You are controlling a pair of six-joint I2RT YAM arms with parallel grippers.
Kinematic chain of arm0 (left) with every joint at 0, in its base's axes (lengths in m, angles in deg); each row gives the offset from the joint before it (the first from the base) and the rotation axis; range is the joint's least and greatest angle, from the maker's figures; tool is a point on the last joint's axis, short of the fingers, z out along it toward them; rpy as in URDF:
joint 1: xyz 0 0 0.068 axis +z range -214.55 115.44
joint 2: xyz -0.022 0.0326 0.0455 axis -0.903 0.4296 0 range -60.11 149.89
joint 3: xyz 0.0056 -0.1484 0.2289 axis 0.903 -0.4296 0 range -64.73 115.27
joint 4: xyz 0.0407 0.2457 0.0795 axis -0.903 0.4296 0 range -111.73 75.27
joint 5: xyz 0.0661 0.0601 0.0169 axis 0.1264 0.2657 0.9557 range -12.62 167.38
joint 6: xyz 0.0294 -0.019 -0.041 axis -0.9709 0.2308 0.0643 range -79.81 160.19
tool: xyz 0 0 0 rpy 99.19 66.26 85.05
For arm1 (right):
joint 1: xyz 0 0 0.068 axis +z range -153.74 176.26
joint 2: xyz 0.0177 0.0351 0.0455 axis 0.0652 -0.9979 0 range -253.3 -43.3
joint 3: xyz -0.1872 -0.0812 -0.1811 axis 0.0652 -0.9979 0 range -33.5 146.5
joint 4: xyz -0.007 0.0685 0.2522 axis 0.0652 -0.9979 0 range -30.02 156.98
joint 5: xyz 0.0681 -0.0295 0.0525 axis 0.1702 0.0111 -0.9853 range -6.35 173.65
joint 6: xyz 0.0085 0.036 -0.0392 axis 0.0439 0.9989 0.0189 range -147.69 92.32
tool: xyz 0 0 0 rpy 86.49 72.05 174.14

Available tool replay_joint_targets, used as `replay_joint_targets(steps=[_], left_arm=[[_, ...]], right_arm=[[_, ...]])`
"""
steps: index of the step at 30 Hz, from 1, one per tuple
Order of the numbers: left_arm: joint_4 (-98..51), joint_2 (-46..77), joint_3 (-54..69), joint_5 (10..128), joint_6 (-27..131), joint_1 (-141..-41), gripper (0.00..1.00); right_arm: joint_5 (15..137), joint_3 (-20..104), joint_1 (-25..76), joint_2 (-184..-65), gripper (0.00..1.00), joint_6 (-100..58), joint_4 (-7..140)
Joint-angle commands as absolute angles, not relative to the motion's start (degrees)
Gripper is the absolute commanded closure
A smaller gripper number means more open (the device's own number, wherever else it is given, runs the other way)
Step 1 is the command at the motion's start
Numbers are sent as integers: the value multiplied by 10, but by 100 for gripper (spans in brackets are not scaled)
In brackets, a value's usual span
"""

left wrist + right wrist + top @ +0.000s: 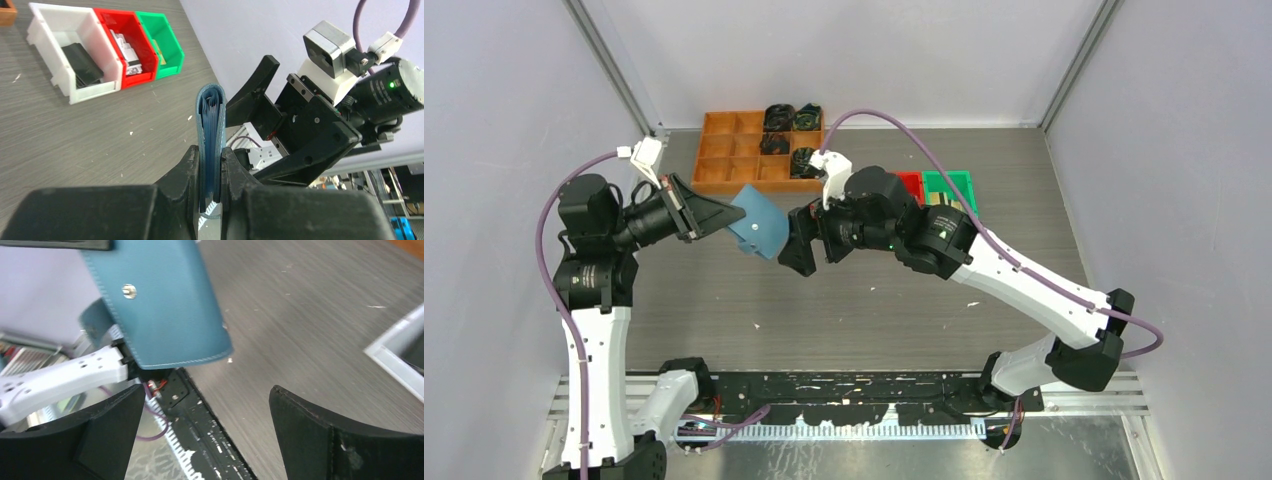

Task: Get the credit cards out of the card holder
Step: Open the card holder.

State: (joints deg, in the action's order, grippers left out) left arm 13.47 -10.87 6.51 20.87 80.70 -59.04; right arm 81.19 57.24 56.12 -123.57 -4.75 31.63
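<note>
Above the grey table (874,300), the left gripper (729,222) pinches the blue card holder (759,225) by one end, its two fingers pressed against the holder's flat sides and holding it clear of the tabletop. The holder is folded shut, and the left wrist view shows its rounded edge and thin layers inside; whether any of those layers are cards cannot be told. Facing it from the other side, the right gripper (205,400) has its jaws spread wide, near the holder's free end but not touching it. The right wrist view shows a small metal snap (129,290) on the holder's face and a tab loop (95,325) at its edge. Behind the arms, an orange tray (724,150) sits at the table's far side, with white (50,30), red (107,20) and green (165,30) bins beside it; a dark flat thing (82,62) lies in the white one.
</note>
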Motion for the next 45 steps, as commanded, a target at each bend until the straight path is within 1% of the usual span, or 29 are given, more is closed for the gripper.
replay_joint_targets(steps=[1, 5, 10, 14, 16, 18, 19, 20, 21, 22, 23, 24, 25, 26, 27, 29, 34, 38, 41, 45], left_arm=[[93, -119, 71, 127, 802, -593, 100], [103, -123, 72, 86, 773, -592, 100], [101, -130, 70, 52, 768, -593, 100], [106, -135, 71, 47, 766, -592, 100], [107, -137, 71, 48, 767, -592, 100], [108, -135, 72, 49, 767, -592, 100], [110, -134, 73, 52, 766, -592, 100], [111, -135, 73, 56, 764, -592, 99], [116, -136, 73, 66, 760, -593, 93], [125, -136, 71, 77, 755, -593, 76], [130, -136, 68, 88, 750, -592, 56], [134, -137, 62, 96, 750, -592, 42], [138, -138, 54, 99, 750, -592, 33], [140, -139, 45, 102, 753, -593, 27], [144, -140, 36, 104, 754, -593, 25], [146, -146, 19, 98, 754, -594, 25], [160, -159, 7, 64, 744, -593, 39], [206, -164, 20, 44, 701, -593, 54], [236, -163, 39, 47, 665, -593, 70], [246, -162, 52, 41, 651, -594, 84]], right_arm=[[658, 625, 552, -1231, 0, -72, 345], [555, 650, 525, -1248, 3, -62, 327], [513, 670, 495, -1267, 15, -41, 329], [470, 692, 493, -1290, 21, -21, 340], [441, 696, 493, -1300, 27, -5, 357], [409, 693, 493, -1308, 34, 12, 382], [375, 680, 493, -1310, 48, 34, 415], [369, 670, 493, -1310, 58, 43, 431], [371, 665, 493, -1308, 71, 48, 442], [380, 662, 492, -1306, 82, 49, 446], [395, 660, 489, -1304, 94, 50, 446], [408, 658, 485, -1302, 96, 53, 448], [417, 656, 479, -1301, 98, 61, 453], [427, 651, 473, -1299, 99, 68, 465], [437, 648, 468, -1297, 99, 72, 468], [446, 646, 467, -1297, 99, 72, 474], [447, 641, 461, -1299, 99, 75, 478], [437, 630, 449, -1297, 99, 84, 491], [421, 618, 446, -1294, 99, 95, 508], [405, 590, 435, -1285, 99, 119, 538]])
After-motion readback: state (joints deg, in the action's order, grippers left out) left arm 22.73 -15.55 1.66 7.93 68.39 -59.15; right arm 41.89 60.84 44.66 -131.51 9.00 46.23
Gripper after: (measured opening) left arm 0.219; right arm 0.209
